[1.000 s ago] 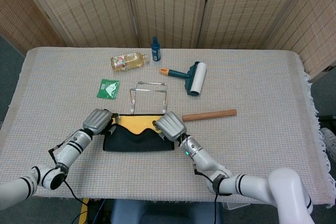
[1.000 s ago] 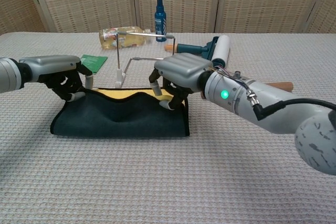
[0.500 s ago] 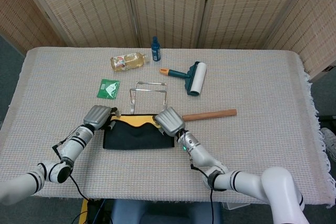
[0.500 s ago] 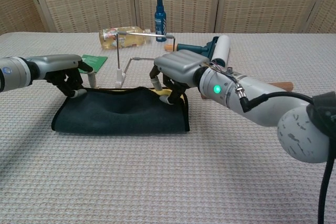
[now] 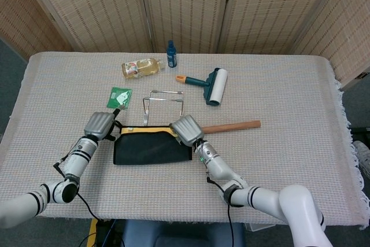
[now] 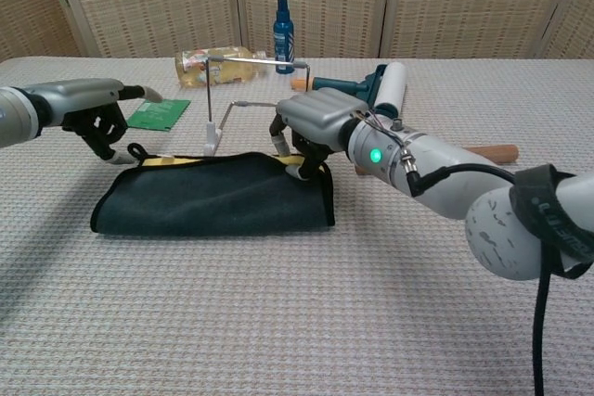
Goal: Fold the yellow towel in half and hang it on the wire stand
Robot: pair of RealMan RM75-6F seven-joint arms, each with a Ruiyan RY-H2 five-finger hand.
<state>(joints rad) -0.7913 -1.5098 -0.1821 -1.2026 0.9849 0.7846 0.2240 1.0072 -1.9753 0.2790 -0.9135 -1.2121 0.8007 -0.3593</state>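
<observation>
The towel [image 5: 151, 148] [image 6: 213, 203] lies folded on the table just in front of the wire stand [image 5: 165, 103] [image 6: 246, 81], dark side up, with a thin yellow edge along its far side. My right hand [image 5: 186, 129] [image 6: 316, 122] grips the towel's far right corner, fingers curled down onto the yellow edge. Off the towel's far left corner, my left hand [image 5: 99, 125] [image 6: 88, 108] hovers apart from the cloth and holds nothing. The wire stand is upright and bare.
Behind the stand lie a plastic bottle [image 5: 141, 67], a blue spray bottle [image 5: 171, 54] and a lint roller [image 5: 211, 85]. A green packet [image 5: 119, 97] sits left of the stand. A wooden rod [image 5: 231, 126] lies to the right of my right hand.
Both hands carried the dark layer back over the yellow one until only a yellow strip shows. My left hand then let go of its corner and drew away to the left.
</observation>
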